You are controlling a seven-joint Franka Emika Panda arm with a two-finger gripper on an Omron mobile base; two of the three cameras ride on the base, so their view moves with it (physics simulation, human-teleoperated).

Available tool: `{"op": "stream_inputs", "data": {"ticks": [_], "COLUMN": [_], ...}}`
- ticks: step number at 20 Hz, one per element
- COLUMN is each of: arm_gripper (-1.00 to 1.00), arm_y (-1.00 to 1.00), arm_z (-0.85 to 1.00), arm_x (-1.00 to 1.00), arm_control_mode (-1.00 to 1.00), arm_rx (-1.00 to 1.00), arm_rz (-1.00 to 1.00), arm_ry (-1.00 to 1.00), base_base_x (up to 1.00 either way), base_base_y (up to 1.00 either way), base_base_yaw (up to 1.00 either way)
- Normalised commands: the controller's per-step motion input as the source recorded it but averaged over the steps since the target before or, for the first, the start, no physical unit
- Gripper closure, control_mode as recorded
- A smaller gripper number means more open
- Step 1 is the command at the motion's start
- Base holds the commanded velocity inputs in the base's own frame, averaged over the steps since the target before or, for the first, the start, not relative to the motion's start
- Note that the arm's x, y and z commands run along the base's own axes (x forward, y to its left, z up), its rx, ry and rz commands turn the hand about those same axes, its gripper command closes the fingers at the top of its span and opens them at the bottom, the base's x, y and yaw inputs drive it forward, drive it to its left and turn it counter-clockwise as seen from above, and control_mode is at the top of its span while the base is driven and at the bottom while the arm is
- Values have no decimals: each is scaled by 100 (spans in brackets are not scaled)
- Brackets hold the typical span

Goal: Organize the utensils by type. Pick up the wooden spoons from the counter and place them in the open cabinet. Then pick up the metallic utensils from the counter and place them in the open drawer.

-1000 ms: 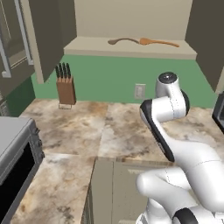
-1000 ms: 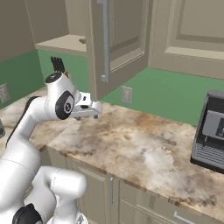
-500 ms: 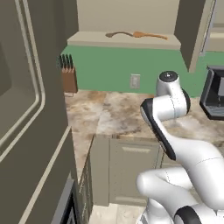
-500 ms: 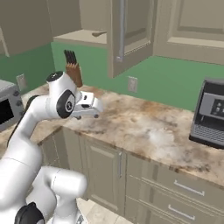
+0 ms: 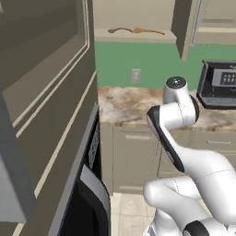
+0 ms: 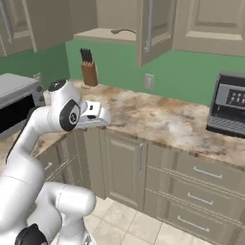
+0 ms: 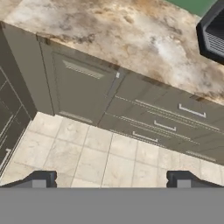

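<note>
Marbled beige-and-brown stone made up the bench (image 7: 131, 35), and in the hand view it lay at twelve o'clock from the pincer (image 7: 111, 178), whose two dark tips stood wide apart with nothing between them. Between pincer and bench, that view held pale floor tiles and a run of shut beige drawer fronts (image 7: 162, 124); none of them stood pulled out, so the open drawer could not be placed from these views. No metallic utensil was visible on the stretch of stone in sight.

As for containers, the cabinet (image 5: 138, 34) stood open up the wall, and on its beige shelf lay the wooden spoons (image 5: 136, 31), long axes running roughly nine to three along the shelf edge. In the right base view one spoon (image 6: 123, 31) showed as a thin dark curve on that shelf beside the open door (image 6: 153, 28).

By my reckoning the wooden half was done. The next reach depended on finding the metal pieces, which probably lay further along the bench. A dark appliance (image 7: 212, 33) sat at two o'clock; a knife block (image 6: 88, 69) stood against the green wall.
</note>
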Motion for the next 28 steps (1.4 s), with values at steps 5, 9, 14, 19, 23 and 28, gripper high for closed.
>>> {"op": "stream_inputs", "data": {"ticks": [5,9,14,19,23,28], "arm_gripper": [-100,-100,-100,-100,-100,-100], "arm_y": [0,0,0,0,0,0], "arm_z": [0,0,0,0,0,0], "arm_x": [0,0,0,0,0,0], "arm_control_mode": [100,100,100,100,100,100], "arm_rx": [0,0,0,0,0,0], "arm_rz": [0,0,0,0,0,0], "arm_ry": [0,0,0,0,0,0], "base_base_x": [-1,0,0,9,30,61], "base_base_y": [-32,-24,-19,-7,0,12], "base_base_yaw": [-90,-96,-100,-98,-87,-67]}}
